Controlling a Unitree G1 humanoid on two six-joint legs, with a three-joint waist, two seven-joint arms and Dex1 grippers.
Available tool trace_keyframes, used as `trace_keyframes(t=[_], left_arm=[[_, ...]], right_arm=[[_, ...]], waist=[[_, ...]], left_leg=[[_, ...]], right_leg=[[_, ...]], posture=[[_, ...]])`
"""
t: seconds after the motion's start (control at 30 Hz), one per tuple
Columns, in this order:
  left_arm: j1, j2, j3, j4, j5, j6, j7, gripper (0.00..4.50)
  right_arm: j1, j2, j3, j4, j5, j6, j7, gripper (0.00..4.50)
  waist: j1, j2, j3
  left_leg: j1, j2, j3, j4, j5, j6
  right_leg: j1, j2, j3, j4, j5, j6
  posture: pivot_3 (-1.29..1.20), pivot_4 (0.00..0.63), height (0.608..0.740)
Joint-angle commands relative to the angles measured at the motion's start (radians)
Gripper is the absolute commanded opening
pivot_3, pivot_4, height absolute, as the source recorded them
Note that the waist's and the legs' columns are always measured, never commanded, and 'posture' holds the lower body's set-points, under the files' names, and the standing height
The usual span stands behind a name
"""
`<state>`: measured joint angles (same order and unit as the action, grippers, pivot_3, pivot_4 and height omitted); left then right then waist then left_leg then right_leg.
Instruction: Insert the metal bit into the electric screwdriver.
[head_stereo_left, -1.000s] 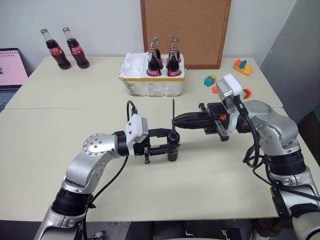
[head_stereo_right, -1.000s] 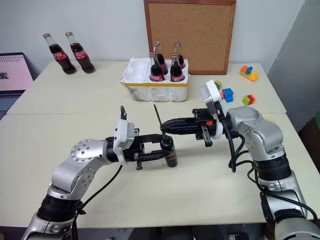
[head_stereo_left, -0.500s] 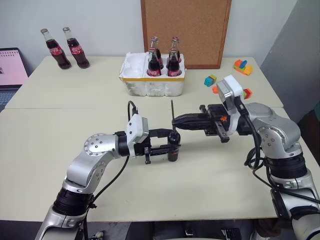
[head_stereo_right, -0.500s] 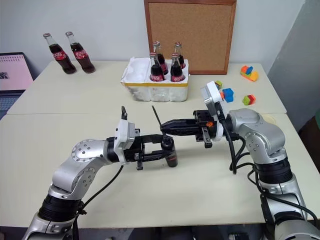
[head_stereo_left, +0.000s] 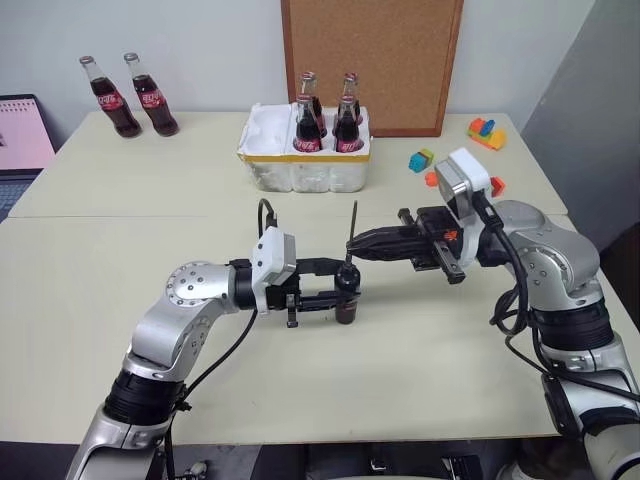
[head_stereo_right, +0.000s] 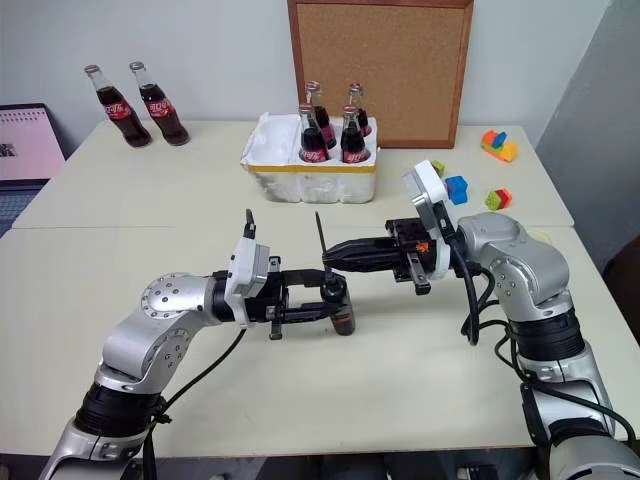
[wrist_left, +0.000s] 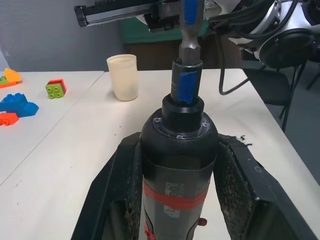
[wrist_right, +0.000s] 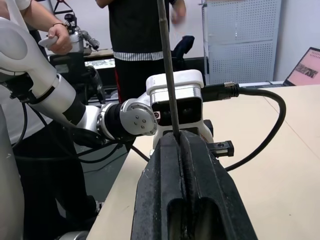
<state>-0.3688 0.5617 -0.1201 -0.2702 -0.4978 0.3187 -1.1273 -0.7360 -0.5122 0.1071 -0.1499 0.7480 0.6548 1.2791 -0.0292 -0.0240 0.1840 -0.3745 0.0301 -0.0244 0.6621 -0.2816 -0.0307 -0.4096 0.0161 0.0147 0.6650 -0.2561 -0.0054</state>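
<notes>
Holding the electric screwdriver (head_stereo_left: 346, 297) upright in my left pincer (head_stereo_left: 340, 290), fingers clamped on its black body on either side just above the red band, I have its base held well above the surface (head_stereo_left: 420, 350) and its blue-taped collar pointing up. My right pincer (head_stereo_left: 352, 243) reaches in level from the opposite side, fingers pressed together on the metal bit (head_stereo_left: 353, 222), which stands nearly upright, most of its length rising above those fingertips.

The gathering part looks done: both pieces are gripped and brought together. In the left wrist view, the hex foot of the metal bit sits at the mouth of the screwdriver's collar, directly ahead of my left pincer, and appears to have entered it; how deep it goes I cannot tell. In the head views the right pincer hangs just above and a little to the far side of the left one, the rod's lower end meeting the screwdriver's top.

What I judge remains is pressing the bit down until it seats fully, keeping it in line with the socket, then releasing it.
</notes>
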Motion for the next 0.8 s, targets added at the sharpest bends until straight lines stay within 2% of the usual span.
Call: trace_keyframes(t=[0.03,0.8], left_arm=[[-0.001,0.012,0.001,-0.001,-0.007,0.005,-0.015,1.64],[0.005,0.018,-0.007,-0.003,-0.001,-0.003,-0.034,1.64]], right_arm=[[-0.033,-0.001,0.002,-0.018,0.01,-0.003,0.029,0.0],[-0.089,-0.008,0.02,0.041,-0.052,-0.049,0.093,0.0]], waist=[[0.0,0.0,0.0],[0.0,0.0,0.0]], left_leg=[[0.0,0.0,0.0,0.0,0.0,0.0],[-0.001,0.0,0.0,0.0,0.0,0.0]], right_leg=[[0.0,0.0,0.0,0.0,0.0,0.0],[-0.001,0.0,0.0,0.0,0.0,0.0]], posture=[[0.0,0.15,0.74],[0.0,0.15,0.74]])
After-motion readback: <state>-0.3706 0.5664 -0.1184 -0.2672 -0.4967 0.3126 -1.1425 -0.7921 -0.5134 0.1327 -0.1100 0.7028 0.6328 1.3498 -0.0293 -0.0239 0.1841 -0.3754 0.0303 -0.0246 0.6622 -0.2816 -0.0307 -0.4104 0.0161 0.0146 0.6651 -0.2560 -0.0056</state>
